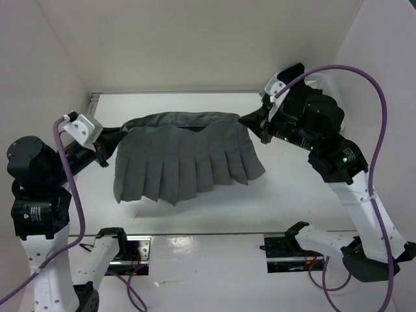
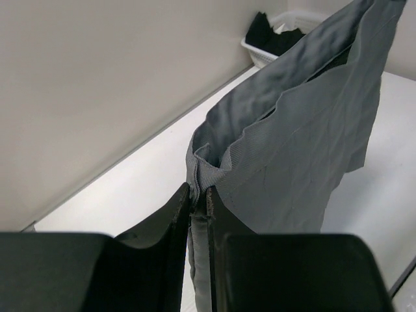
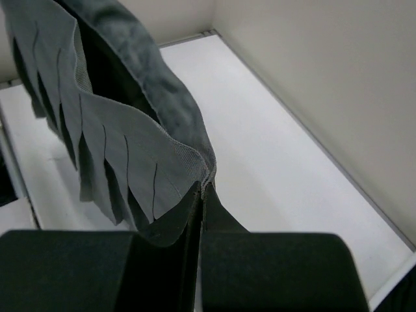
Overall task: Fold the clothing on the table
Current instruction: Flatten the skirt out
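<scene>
Bright, diffuse overhead light is washing the large flat white tabletop (image 1: pixel 305 195); glare is glinting along its near edge; close black gripper fingers (image 2: pixel 162 257) are appearing soft-focused.

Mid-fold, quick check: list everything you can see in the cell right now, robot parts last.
pleated skirt: one, medium grey, held up over the table by its waistband ends
table: one, white, under the skirt
bin: one, white, at the table's edge by a wall, seen from the left wrist
garment: one, black, in the bin
walls: white, enclosing the table
cables: two, purple, one along each arm
left claw: one, black, shut on the waistband
right claw: one, black, shut on the waistband
</scene>
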Controlling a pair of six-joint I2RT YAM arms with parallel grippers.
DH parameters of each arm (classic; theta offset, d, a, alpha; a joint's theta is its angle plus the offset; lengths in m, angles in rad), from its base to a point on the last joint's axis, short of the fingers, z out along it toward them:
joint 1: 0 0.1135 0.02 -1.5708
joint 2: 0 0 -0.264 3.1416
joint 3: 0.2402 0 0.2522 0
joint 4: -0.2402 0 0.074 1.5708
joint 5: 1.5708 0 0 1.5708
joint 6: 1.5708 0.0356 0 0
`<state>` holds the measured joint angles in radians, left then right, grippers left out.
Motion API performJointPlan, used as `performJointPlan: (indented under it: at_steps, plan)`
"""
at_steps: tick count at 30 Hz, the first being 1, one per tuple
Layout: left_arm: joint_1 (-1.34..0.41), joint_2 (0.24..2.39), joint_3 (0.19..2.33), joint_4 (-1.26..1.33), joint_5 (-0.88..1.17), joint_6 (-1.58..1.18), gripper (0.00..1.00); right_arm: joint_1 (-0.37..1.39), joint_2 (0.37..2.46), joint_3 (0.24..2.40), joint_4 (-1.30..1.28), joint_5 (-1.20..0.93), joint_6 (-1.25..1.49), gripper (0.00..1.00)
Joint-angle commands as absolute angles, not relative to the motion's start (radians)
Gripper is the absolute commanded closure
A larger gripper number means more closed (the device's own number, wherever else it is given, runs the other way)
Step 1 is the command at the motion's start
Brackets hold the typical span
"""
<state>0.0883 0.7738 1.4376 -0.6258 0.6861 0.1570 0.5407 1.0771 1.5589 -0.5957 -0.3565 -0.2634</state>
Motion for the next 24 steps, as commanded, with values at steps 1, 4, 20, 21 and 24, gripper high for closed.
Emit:
performJointPlan:
  at_steps: [1, 4, 20, 21, 24]
  plan:
    - [0.091, 0.758, 1.433, -0.635, 0.764, 0.193, 1.0, 0.538, 1.042, 1.546, -0.643, -0.489, -0.304, 1.0]
    - [0.091, 0.749, 1.422, -0.663, 0.823, 0.221, 1.0, 0.538, 1.031, 1.546, -0.672, -0.551, -0.334, 1.0]
    - [0.091, 1.056, 1.305, -0.453, 0.746, 0.227, 1.0, 0.49, 1.218, 1.315, -0.411, -0.35, -0.38, 1.0]
    - [0.091, 1.092, 1.334, -0.442, 0.746, 0.215, 1.0, 0.433, 1.273, 1.334, -0.4, -0.382, -0.38, 1.0]
    - [0.091, 1.225, 1.402, -0.397, 0.707, 0.195, 1.0, 0.328, 1.375, 1.396, -0.361, -0.397, -0.391, 1.0]
